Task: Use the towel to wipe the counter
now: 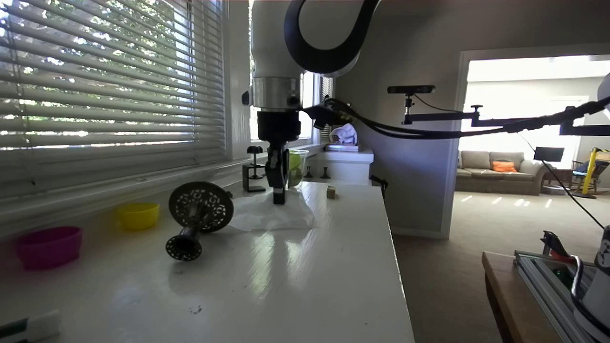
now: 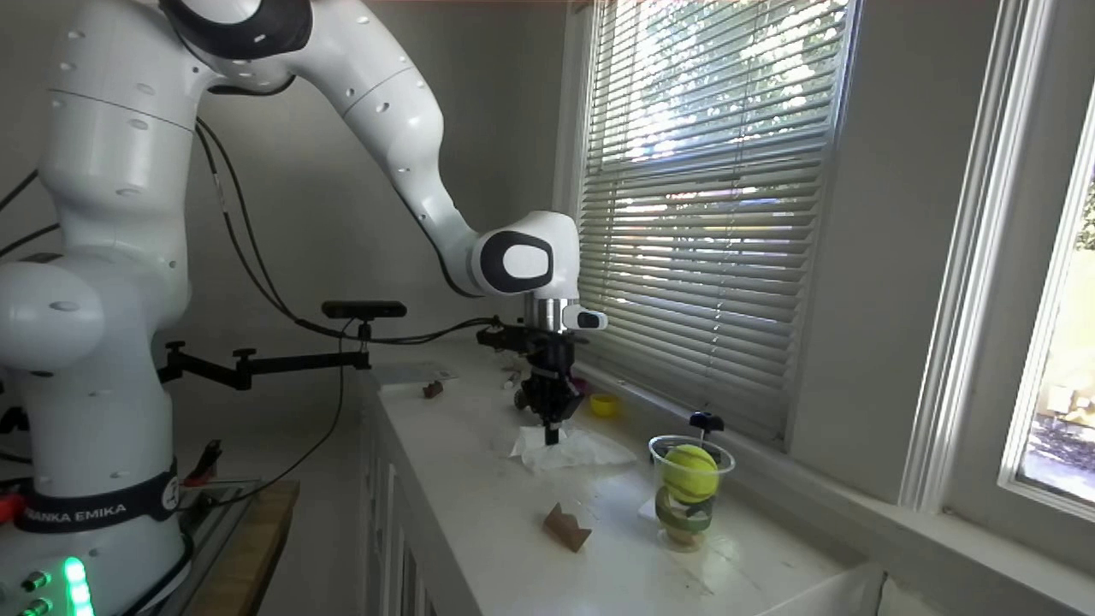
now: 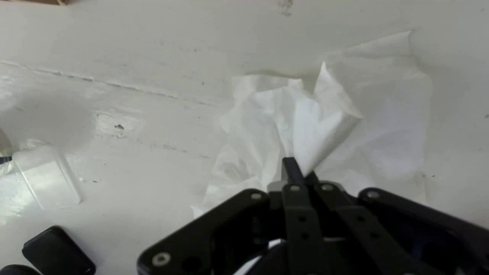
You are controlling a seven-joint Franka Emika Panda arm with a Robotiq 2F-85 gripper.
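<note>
The thin towel (image 3: 305,126) could slip or rip.
The gripper (image 1: 279,197) pinches a small fold between tight fingers; the rest lies on the counter (image 1: 324,286), so a hard pull might tear it. A wide wipe might bump the cup (image 2: 724,472). I see 1 towel, 1 cup, 1 ball (image 2: 691,473), 1 yellow bowl (image 1: 138,220), 1 pink bowl (image 1: 50,252), 1 lacy dark stand (image 1: 193,224), 2 brown bits (image 2: 567,528).

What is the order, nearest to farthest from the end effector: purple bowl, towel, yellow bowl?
In an exterior view:
1. Towel, pinched in the end effector
2. Yellow bowl, toward picture left
3. Purple bowl, farther left
</note>
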